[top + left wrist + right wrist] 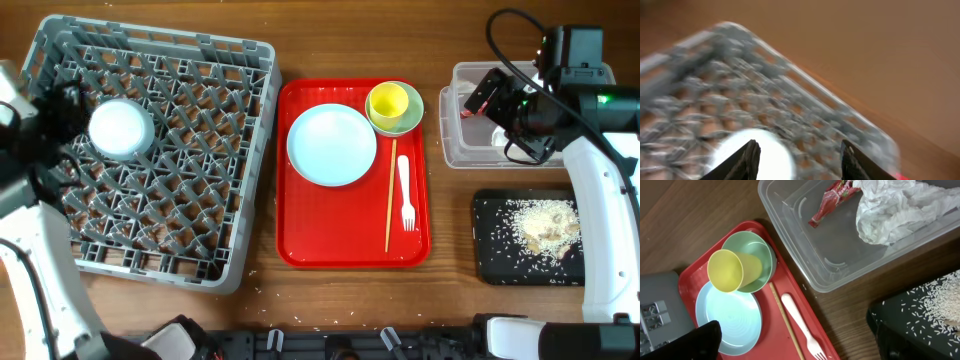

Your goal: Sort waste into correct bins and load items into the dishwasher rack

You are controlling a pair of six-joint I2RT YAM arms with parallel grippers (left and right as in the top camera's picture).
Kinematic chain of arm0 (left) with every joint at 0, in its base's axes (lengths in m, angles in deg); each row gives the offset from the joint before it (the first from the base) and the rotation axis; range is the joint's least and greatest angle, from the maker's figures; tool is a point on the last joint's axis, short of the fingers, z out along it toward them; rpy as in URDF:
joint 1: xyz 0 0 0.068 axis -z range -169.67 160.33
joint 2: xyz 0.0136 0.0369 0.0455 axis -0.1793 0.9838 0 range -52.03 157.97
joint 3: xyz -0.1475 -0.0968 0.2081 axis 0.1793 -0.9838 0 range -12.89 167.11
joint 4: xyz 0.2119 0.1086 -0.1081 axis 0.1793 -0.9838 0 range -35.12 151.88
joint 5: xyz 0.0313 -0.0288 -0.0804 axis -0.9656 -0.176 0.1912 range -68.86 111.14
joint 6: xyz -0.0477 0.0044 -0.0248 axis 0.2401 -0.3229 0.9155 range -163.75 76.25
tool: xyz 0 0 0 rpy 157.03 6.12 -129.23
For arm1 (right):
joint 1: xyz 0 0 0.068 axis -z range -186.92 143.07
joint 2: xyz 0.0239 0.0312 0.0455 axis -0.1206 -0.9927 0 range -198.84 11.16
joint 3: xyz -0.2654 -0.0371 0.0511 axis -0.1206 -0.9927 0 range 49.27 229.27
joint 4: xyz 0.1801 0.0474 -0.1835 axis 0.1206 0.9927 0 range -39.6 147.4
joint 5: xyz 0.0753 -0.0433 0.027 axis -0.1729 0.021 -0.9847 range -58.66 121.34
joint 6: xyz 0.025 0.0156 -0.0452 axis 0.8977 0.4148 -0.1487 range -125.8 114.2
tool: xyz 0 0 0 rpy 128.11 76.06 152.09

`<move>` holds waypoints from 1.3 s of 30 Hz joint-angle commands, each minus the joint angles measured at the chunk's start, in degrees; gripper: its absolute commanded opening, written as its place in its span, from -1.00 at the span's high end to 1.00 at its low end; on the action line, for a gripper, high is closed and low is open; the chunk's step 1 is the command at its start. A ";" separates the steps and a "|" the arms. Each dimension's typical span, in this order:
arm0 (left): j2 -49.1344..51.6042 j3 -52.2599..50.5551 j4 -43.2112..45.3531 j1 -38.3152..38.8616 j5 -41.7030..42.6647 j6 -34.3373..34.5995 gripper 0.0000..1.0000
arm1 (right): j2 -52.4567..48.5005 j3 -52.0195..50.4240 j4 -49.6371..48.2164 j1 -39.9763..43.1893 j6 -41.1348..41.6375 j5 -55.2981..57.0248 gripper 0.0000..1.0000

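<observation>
**Fingers [751, 160] apart on both arms, whitish bowl [120, 128] in the dishwasher rack [250, 60]**

Overhead: the left gripper [62, 105] hangs over the rack's left side, just beside the bowl, which sits among the pegs toward the rack's far left corner. The rack fills the left end of the table [460, 290]. The right gripper [488, 95] is spread wide and empty above the clear tub [455, 150], at the table's far right corner. The black tray [490, 260] lies toward the near right corner, with the rice scraps [545, 225] heaped on it. The red serving tray [300, 250] sits mid-table. It carries the pale blue plate [332, 145], and at its far right corner the light green bowl [412, 118] with the yellow cup [388, 102] inside. The chopsticks [390, 200] and the white fork [405, 190] lie along its right edge.

Left wrist: the view is blurred. The two fingers stand well apart with nothing clamped, and the bowl shows white below the gap, inside the rack.

Right wrist: two dark fingers show, at the lower left and lower right. The snack wrapper [832, 202] and the paper napkin [895, 210] lie touching inside the tub.
</observation>
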 commanded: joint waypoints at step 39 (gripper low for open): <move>29.35 -0.35 17.33 49.51 -46.88 -14.38 0.92 | 0.20 0.81 -0.15 0.02 -0.96 -0.26 -0.99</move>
